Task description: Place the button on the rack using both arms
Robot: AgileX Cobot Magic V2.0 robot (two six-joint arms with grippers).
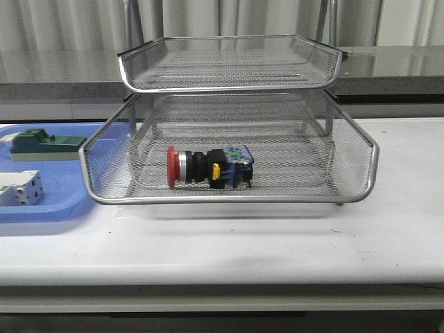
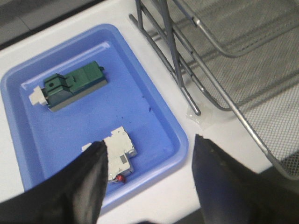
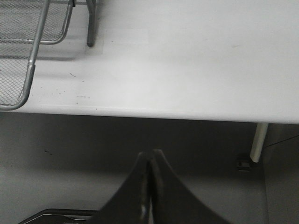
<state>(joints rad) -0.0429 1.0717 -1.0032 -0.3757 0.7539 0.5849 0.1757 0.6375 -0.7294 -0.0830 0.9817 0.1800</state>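
Jaws first, left to right: left gripper (image 2: 148, 179) part open, empty, hovering over the blue tray (image 2: 163, 109) edge; right gripper (image 3: 149, 186) pressed closed on nothing, hanging off the surface (image 3: 187, 60) front edge.

Button (image 1: 208, 167) lies on its side in the rack (image 1: 229, 198) lower tray, red head toward 9 o'clock. Placement looks done.

Risks:
- left arm clipping the rack's rods at its 2 o'clock, shifting the rack
- any jolt rolling the button

The button (image 1: 208, 167) lies on its side in the lower pulled-out tray of the rack (image 1: 229, 198). Left of the rack, a plastic tray (image 1: 41, 208) holds two blocks.
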